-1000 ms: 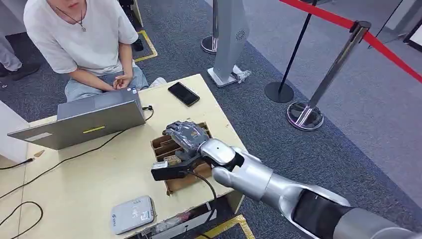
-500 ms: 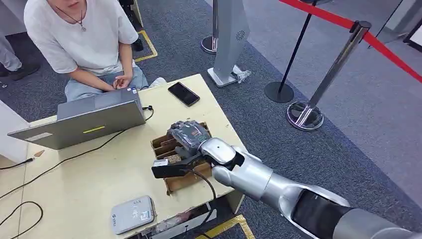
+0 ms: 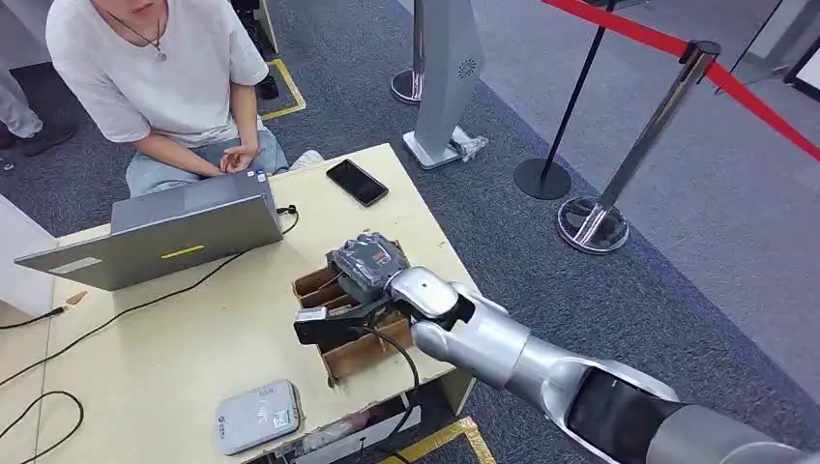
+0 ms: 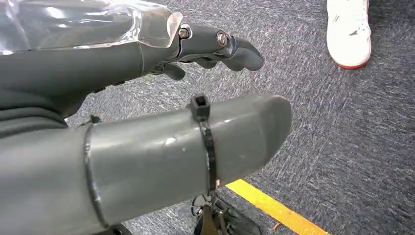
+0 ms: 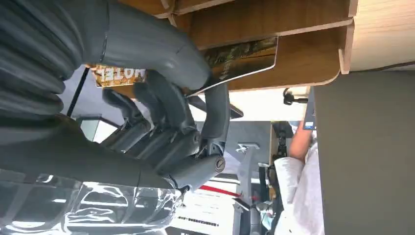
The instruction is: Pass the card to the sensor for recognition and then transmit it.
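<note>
One card [image 5: 235, 58] pinched in my right robot hand [image 3: 366, 266], not lifted yet and still in its slot in the wooden rack [image 3: 353, 333]. Sensor [image 3: 257, 416] sits at 8 o'clock on the bench [image 3: 145, 358]; left robot hand [image 4: 147, 98] holds nothing, fingers loose

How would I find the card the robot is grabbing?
Look at the pale wooden table, then the brown slotted holder near its edge. The card sits in a slot under the right hand; it is glossy and printed, unlike the plain wood.
</note>
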